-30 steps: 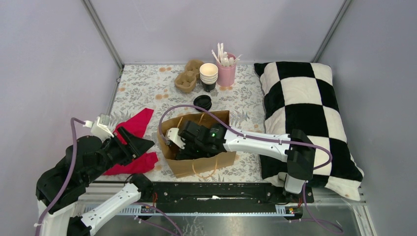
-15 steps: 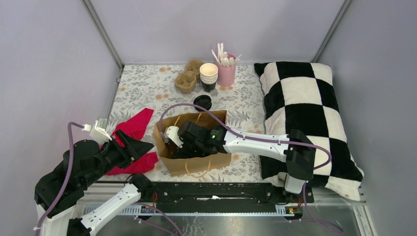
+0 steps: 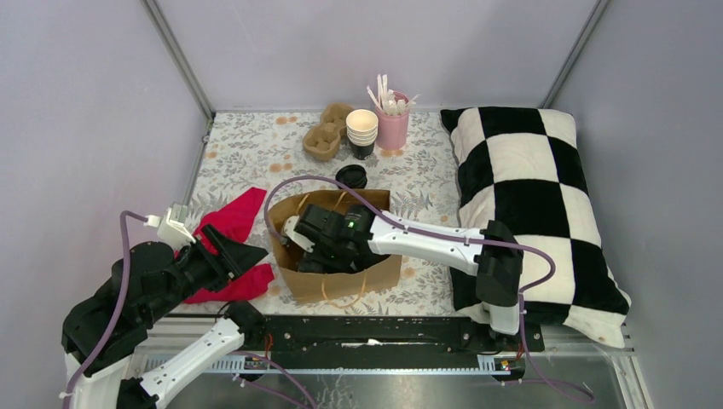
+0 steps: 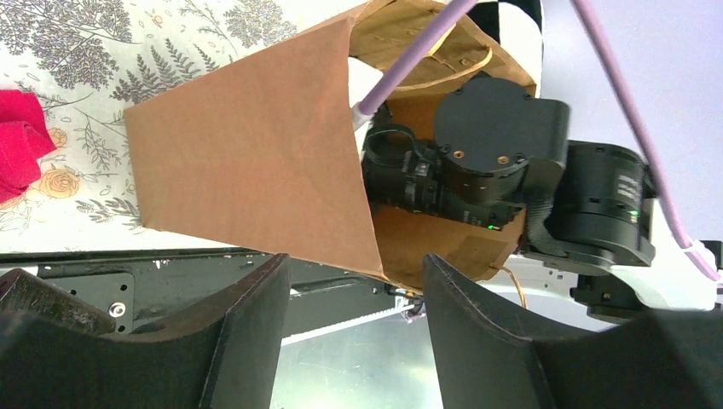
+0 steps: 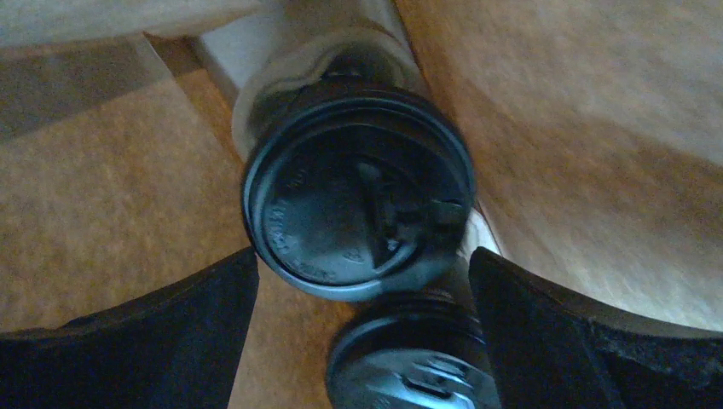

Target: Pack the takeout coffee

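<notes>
A brown paper bag (image 3: 341, 285) stands open at the near middle of the table. My right gripper (image 5: 362, 256) is down inside it and is open. Two lidded black cups of takeout coffee sit in the bag: one (image 5: 358, 204) just beyond the fingertips, the other (image 5: 409, 362) low between the fingers, close to the right finger (image 5: 546, 324). From above only the right wrist (image 3: 341, 239) shows in the bag's mouth. My left gripper (image 4: 354, 332) is open and holds nothing, just short of the bag's near corner (image 4: 247, 162). It hovers left of the bag (image 3: 251, 253).
A red cloth (image 3: 234, 217) lies left of the bag under my left arm. Behind the bag are loose black lids (image 3: 351, 177), a stack of lidless cups (image 3: 361, 128), a pink holder of stirrers (image 3: 393, 128) and a cardboard cup carrier (image 3: 327, 135). A checkered pillow (image 3: 529, 196) fills the right side.
The right gripper has opened wider inside the bag and its arm has shifted left. The bag has turned slightly. The left arm has drawn back a little.
</notes>
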`<state>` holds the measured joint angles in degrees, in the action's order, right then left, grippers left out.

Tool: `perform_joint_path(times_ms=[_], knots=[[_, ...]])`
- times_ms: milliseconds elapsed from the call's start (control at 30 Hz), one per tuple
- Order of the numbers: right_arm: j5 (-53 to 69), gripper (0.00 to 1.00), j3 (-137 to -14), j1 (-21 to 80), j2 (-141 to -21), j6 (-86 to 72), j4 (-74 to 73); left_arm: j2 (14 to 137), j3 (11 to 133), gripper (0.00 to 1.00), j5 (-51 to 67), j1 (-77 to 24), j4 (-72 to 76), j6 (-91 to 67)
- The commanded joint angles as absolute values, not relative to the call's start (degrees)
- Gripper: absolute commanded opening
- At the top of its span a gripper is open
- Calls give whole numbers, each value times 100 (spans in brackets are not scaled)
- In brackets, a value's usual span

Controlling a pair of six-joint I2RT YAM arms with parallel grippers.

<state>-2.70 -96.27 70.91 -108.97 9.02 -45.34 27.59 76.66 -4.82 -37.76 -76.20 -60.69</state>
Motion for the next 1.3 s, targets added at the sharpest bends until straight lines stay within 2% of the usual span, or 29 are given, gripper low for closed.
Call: perform_joint_path(times_ms=[0, 533, 1133, 1267], knots=[[-440, 100, -10309, 7101, -10873, 750, -5347, 2750, 7597, 62, -423, -3789, -7351, -6109], [-431, 100, -11039, 7102, -10495, 515, -5834, 2910, 7423, 62, -322, -3787, -7059, -6032], [-460, 100, -12503, 7102, -9833, 37, -6298, 3045, 7536, 62, -492, -3789, -7005, -5996], [-504, 100, -12199, 7104, -9550, 35, -5973, 3103, 7435, 63, -409, -3793, -6819, -5933]])
